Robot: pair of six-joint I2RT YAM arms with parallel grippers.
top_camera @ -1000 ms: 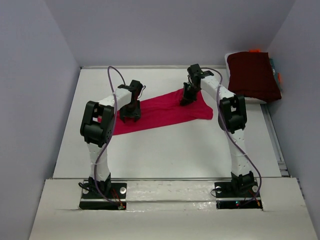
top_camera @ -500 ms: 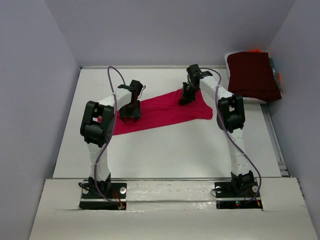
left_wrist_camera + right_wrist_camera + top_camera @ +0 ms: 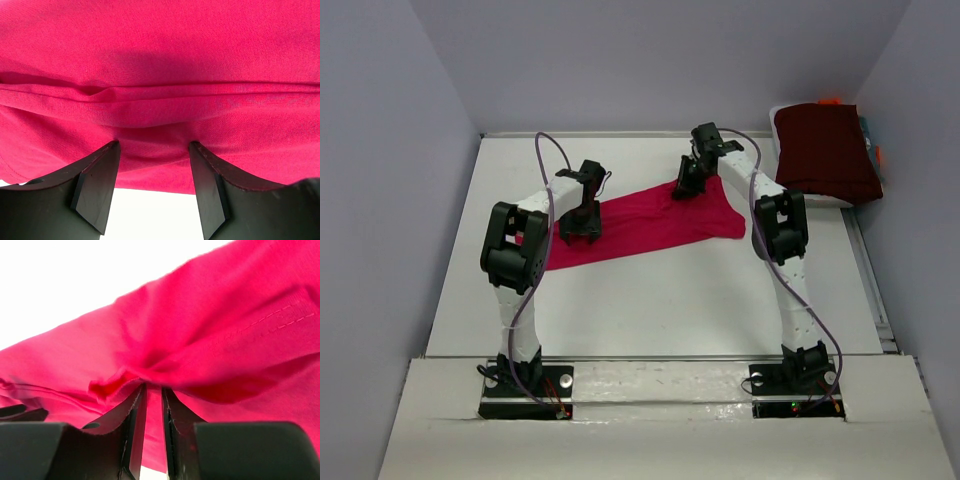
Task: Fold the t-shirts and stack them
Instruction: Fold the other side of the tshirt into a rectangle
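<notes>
A crimson-pink t-shirt (image 3: 645, 225) lies spread across the middle of the table. It fills the left wrist view (image 3: 160, 75) and the right wrist view (image 3: 200, 340). My left gripper (image 3: 581, 232) is open, fingers down on the shirt's near left edge, cloth lying between the fingers (image 3: 97, 185). My right gripper (image 3: 685, 187) is shut on a fold of the shirt near its far edge, the cloth bunched at its fingertips (image 3: 136, 412). A dark maroon folded t-shirt (image 3: 825, 150) lies at the back right.
The maroon shirt rests on a white pad (image 3: 840, 200) with orange and teal items (image 3: 873, 150) behind it. Grey walls enclose the white table (image 3: 650, 300) on three sides.
My right gripper has moved slightly toward the far left, pulling the pinched fold with it. The left arm has not moved.
</notes>
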